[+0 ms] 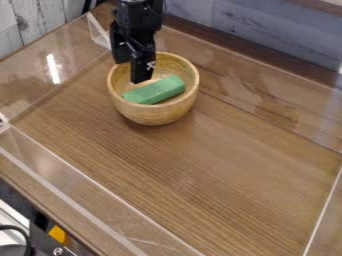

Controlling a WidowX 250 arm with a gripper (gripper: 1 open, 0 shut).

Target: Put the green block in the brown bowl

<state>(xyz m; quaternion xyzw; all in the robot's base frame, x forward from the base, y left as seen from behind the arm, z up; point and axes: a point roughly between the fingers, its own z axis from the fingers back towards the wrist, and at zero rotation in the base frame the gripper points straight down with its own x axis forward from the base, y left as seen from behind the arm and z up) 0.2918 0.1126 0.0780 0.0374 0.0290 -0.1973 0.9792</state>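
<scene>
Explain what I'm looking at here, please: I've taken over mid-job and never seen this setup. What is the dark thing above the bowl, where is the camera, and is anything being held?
There is one view, from a camera set above and in front of the table, looking down at an angle. The dark thing is the end of a robot arm, and its tip is the hand, two fingers pointing down inside the brown bowl. The fingers look parted and nothing is between them, so nothing is held. The green block lies flat inside the bowl, on its bottom, apart from the hand. The bowl stands on a wooden table with clear low walls round its edges. Behind the arm, a clear plastic stand is partly visible. Judged from this, the block is already in its place.
</scene>
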